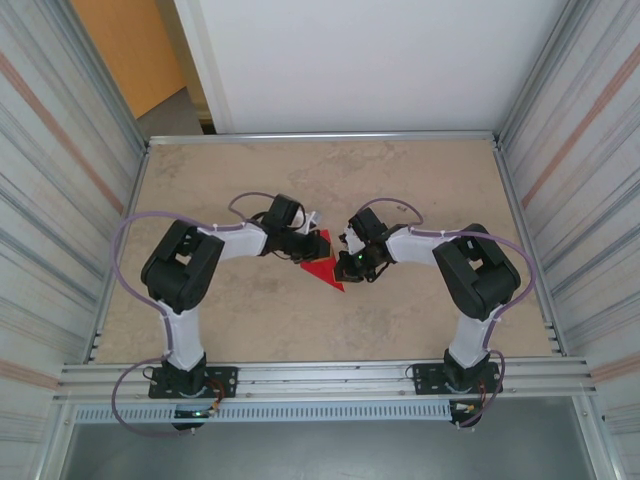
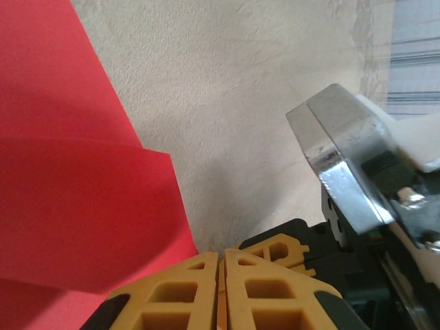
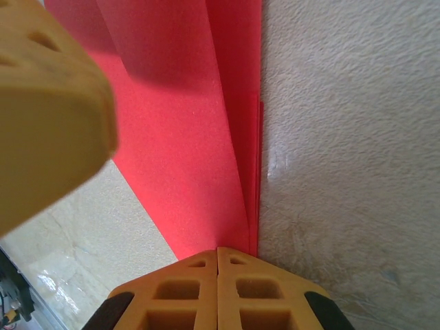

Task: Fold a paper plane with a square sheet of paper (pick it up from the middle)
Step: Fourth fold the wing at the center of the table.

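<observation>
The square sheet of paper (image 1: 322, 268) is bright red and lies folded in layers, as a small pointed shape, at the middle of the table between both arms. My left gripper (image 1: 316, 240) is slightly open at its far end. In the left wrist view the red paper (image 2: 69, 172) spreads to the left of my slightly open left gripper (image 2: 221, 256); I cannot make out whether any paper is pinched. My right gripper (image 1: 346, 264) is shut at the paper's right side. In the right wrist view the paper (image 3: 185, 137) has its layered folded edge running straight into my shut right gripper (image 3: 218, 249).
The beige table (image 1: 250, 320) is framed by metal rails, with corrugated walls left and right and a white panel (image 1: 360, 60) behind. The two grippers are nearly touching: the right one's yellow finger (image 2: 278, 251) sits beside my left fingertips, and the left one's finger (image 3: 48, 117) looms blurred.
</observation>
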